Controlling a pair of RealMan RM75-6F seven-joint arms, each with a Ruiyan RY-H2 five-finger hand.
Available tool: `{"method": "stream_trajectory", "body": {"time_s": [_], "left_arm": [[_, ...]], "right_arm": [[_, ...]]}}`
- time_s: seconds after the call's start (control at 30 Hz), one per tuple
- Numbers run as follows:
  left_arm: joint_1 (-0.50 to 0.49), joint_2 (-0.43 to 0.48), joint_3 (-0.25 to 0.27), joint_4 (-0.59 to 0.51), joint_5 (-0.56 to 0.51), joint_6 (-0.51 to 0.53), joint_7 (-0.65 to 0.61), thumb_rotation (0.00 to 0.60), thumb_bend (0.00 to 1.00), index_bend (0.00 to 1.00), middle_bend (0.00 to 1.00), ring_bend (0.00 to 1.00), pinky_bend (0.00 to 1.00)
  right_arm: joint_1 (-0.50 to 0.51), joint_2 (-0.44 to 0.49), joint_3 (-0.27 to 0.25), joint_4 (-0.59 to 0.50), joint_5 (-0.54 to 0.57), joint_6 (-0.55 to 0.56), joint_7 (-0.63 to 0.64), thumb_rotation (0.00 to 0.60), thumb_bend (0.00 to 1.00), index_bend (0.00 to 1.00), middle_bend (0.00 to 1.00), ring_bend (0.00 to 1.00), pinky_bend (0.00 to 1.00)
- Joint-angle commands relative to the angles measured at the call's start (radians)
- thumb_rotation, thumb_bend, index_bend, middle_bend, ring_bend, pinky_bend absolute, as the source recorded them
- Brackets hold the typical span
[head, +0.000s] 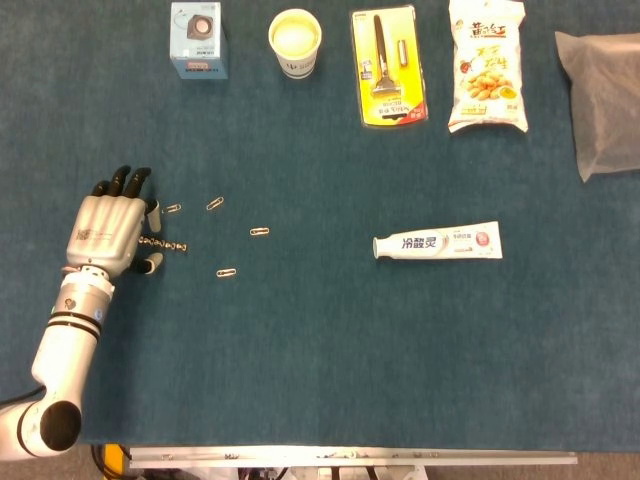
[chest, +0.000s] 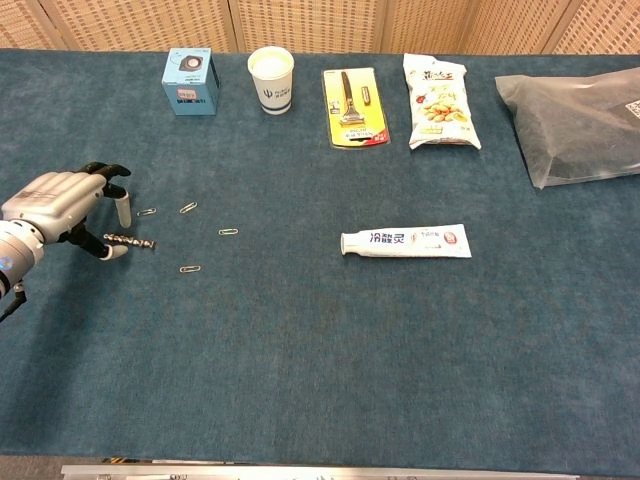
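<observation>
The left robot hand is palm-down at table level by the near end of a drill bit, fingers curled but holding nothing, so this looks like the approach to a pick-up. Next it would need a fine pinch. The drill bit is thin, dark and spiralled, lying flat on the tabletop among paperclips.

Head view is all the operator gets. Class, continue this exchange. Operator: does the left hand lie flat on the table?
Observer: No. In the chest view the left hand is arched, knuckles raised, fingertips pointing down at the table.
Operator: Where does the dark twisted piece end?
Observer: The dark twisted piece ends to the right of the thumb tip; I cannot tell if they touch.
Operator: And the plastic bag?
Observer: The plastic bag has a white label at its right edge.
</observation>
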Motion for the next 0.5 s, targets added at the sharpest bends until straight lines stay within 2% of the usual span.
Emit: {"method": "stream_trajectory", "body": {"time_s": [0.03,0.23,0.5], "left_arm": [[-0.009,0.002,-0.001,0.006,-0.017,-0.011,0.009,0.6,0.2,0.48,0.1,0.0,0.16],[-0.022,-0.001,0.0,0.026,-0.047,-0.035,0.013,0.6,0.2,0.48,0.1,0.0,0.16],[-0.032,0.001,0.006,0.03,-0.06,-0.039,0.019,0.6,0.34,0.48,0.1,0.0,0.16]], "right_arm": [[0.0,0.0,0.0,0.001,0.0,0.0,0.001,0.6,0.33,0.25,0.17,0.14,0.33],[0.0,0.001,0.001,0.001,0.002,-0.002,0.004,0.6,0.33,0.25,0.17,0.14,0.33],[0.001,0.001,0.001,0.0,0.003,-0.004,0.003,0.6,0.33,0.25,0.17,0.14,0.33]]}}
